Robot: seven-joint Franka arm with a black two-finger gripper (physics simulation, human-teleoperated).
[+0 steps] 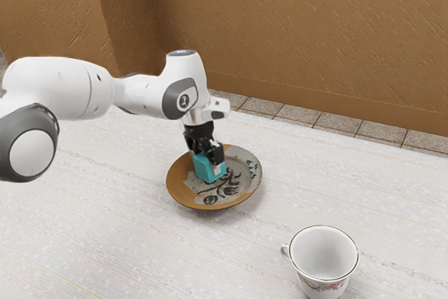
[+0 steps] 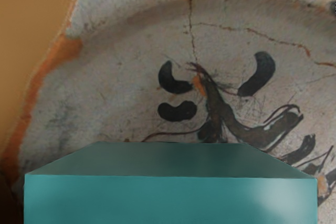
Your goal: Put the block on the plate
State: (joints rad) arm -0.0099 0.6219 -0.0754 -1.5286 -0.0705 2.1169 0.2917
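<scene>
Cup point(image 1: 323, 255) nearest, teal block point(image 1: 202, 168) pinched over the plate point(image 1: 177, 187).
Exterior view: jaws grip the block from two sides, inside the plate's rim; whether it touches down, I can't tell. Wrist view: flat, smooth faces suggest something stiff, light, perhaps slippery, best held mid-side; the plate's cracks advise a gentle landing.

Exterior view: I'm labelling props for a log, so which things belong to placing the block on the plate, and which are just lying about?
Part of the job:
teal block
brown-and-grey plate
gripper, shut on the block

Just lying about:
white floral cup
</scene>
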